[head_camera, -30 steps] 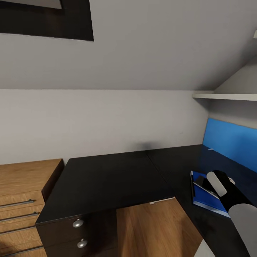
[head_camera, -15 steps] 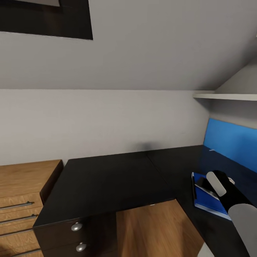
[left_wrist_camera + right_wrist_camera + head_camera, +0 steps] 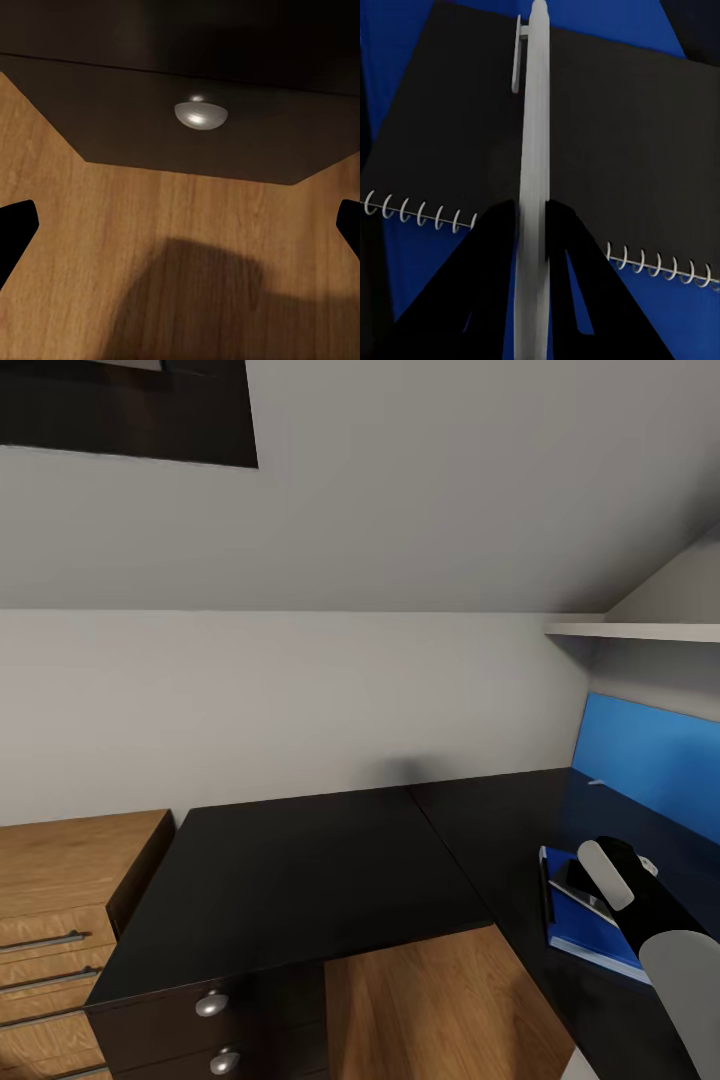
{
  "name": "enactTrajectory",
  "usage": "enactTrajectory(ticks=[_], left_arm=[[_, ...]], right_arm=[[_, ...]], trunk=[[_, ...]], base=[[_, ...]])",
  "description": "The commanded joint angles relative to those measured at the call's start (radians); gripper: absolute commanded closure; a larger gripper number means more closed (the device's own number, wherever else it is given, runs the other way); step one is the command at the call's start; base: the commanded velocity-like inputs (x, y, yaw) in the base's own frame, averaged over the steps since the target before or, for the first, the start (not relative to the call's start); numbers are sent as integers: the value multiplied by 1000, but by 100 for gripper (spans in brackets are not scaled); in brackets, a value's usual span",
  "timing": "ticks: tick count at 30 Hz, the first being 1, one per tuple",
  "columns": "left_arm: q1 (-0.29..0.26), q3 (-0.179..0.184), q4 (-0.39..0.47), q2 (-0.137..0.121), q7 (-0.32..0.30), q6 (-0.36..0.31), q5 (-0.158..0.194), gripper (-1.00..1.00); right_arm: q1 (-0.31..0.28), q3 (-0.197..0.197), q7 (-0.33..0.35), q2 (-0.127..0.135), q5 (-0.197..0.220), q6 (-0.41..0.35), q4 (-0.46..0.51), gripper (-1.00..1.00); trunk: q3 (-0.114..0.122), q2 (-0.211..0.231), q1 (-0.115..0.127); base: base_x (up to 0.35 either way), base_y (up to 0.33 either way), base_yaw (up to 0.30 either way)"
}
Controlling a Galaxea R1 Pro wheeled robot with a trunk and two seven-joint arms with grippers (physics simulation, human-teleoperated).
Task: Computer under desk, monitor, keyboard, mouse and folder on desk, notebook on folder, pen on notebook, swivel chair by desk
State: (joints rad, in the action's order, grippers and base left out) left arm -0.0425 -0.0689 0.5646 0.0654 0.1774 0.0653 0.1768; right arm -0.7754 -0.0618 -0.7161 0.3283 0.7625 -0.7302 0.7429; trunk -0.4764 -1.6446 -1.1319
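At the right of the head view the bright-blue folder lies flat on the black desk, with the dark notebook on top of it. My right gripper hangs over both. In the right wrist view its two black fingers stand tight on either side of the pale pen, which runs across the spiral-bound notebook on the folder. Whether the pen rests on the cover I cannot tell. My left gripper is open above the wood floor, facing a black drawer front.
A black drawer unit with round silver knobs adjoins the desk's left end. Light-wood drawers stand further left. A blue panel backs the desk, under a white shelf. The sloped ceiling holds a dark skylight.
The whole head picture has drifted a little, so the camera moved. My right gripper stays over the notebook and folder with the same grip.
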Motion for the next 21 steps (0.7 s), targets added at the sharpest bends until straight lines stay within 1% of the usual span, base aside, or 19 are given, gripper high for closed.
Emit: enactTrajectory(ticks=[1,16,17,21], left_arm=[[0,-1,0,1,0,4,10,-100],[0,-3,0,1,1,4,11,-100],[0,-3,0,1,1,4,12,-100],[0,-3,0,1,1,4,12,-100]], right_arm=[[-1,-6,-10,1,11,0,1,100],[-1,-6,-15,1,9,-1,2,100],[-1,-6,-15,1,9,-2,2,-100],[-1,-6,-19,1,9,-2,4,-100]], trunk=[[-1,-1,0],[-1,-1,0],[-1,-1,0],[-1,-1,0]], base=[[2,0,0],[0,0,0],[0,0,0],[0,0,0]])
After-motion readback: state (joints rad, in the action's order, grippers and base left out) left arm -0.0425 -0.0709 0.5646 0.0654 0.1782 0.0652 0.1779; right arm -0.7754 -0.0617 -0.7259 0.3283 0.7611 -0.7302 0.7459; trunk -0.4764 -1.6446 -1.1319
